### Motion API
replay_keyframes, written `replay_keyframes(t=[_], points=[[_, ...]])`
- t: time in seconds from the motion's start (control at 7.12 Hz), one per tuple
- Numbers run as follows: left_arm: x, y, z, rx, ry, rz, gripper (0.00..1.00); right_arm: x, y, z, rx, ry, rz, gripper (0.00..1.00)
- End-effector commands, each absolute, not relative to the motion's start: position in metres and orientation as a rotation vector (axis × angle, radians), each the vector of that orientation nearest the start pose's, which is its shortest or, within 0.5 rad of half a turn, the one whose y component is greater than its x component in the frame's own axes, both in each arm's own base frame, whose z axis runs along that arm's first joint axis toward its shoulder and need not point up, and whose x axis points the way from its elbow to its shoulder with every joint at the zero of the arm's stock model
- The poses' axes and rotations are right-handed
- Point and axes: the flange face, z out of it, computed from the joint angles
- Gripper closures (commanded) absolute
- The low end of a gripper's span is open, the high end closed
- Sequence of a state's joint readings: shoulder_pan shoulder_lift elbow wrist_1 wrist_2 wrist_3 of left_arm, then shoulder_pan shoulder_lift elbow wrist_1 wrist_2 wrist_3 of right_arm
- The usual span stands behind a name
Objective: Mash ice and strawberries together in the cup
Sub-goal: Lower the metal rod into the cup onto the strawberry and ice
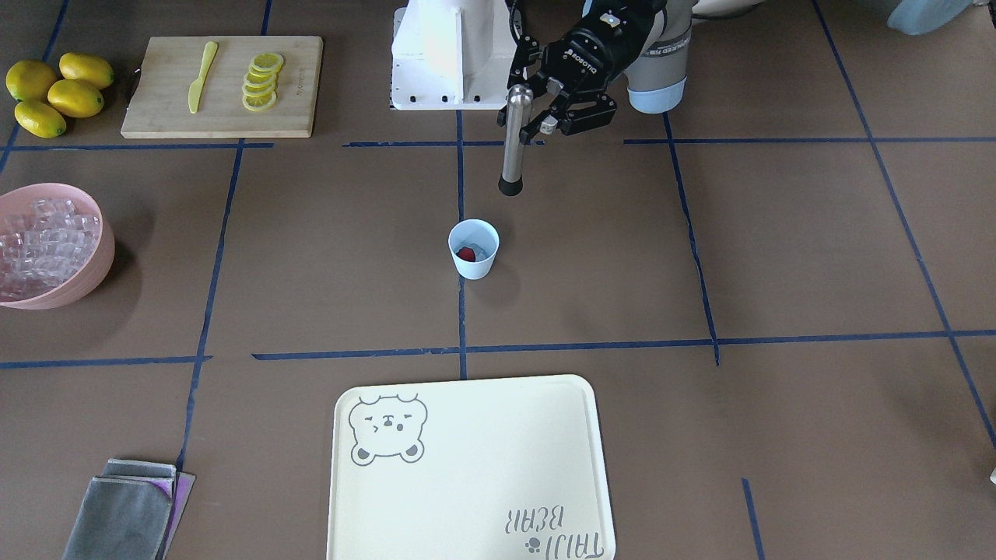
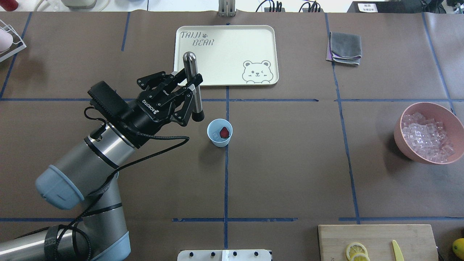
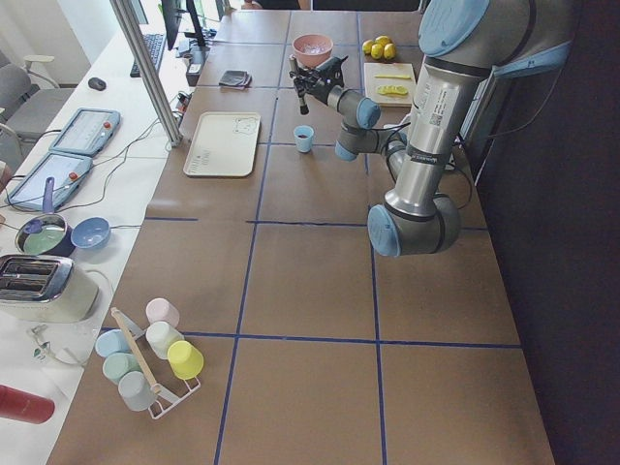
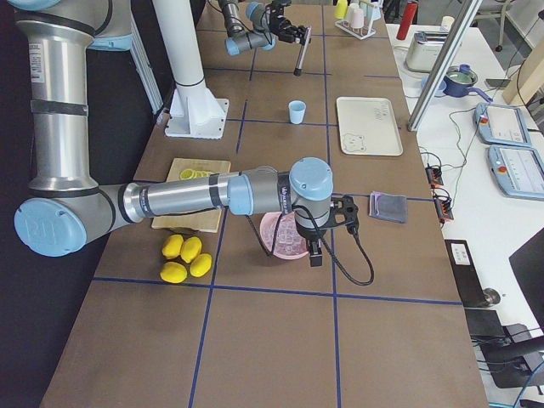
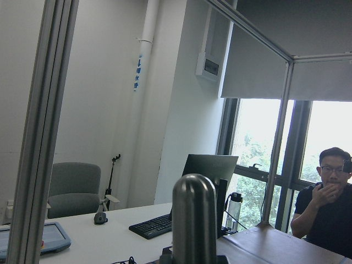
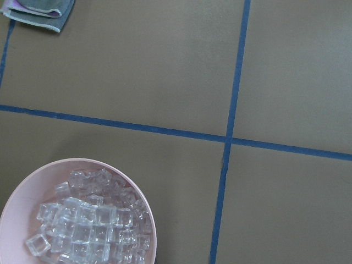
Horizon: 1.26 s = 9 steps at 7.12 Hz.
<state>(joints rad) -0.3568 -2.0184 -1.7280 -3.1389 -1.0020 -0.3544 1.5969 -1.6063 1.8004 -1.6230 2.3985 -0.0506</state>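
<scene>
A brown table (image 2: pixel 290 163), gridded with blue tape (image 2: pixel 272 100), carries a pale blue cup (image 2: pixel 218 142) at its centre. A cream tray (image 2: pixel 226 54) lies on the operators' side, with a folded grey cloth (image 2: pixel 345 48) near it. A pink bowl (image 2: pixel 402 146) sits toward the robot's right. A wooden board (image 2: pixel 377 237) and four lemons (image 1: pixel 58 92) lie side by side along the robot's edge.

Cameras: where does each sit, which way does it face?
Front: across the table, facing robot; left gripper holds muddler.
Overhead: behind robot, looking down; left arm, cup.
Left side: table end; left arm near.
Right side: opposite end; right arm near.
Left wrist: faces the room; muddler top.
Right wrist: straight down on bowl; no body.
Shared: cup in all four exteriors.
</scene>
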Motion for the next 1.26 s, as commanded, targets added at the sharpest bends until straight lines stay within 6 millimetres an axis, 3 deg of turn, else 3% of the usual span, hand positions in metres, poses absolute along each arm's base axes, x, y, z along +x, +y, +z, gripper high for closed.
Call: replay_keyframes(t=[0.0,0.28,0.56,1.12], points=[[0.465,-0.366,0.206,1.688,1.197,-0.134,1.0,0.073,-0.476,0.565,0.163,-0.818,-0.081,0.0],[0.479,-0.368,0.202,1.696,1.22,-0.149,1.0,0.073,-0.476,0.564,0.166,-0.817,-0.082,0.0],[0.501,-0.37,0.228,1.699,1.248,-0.161,1.0,0.073,-0.476,0.564,0.166,-0.817,-0.082,0.0],[0.523,-0.369,0.226,1.687,1.254,-0.149,1.0,0.073,-0.476,0.564,0.166,-0.818,-0.082,0.0]])
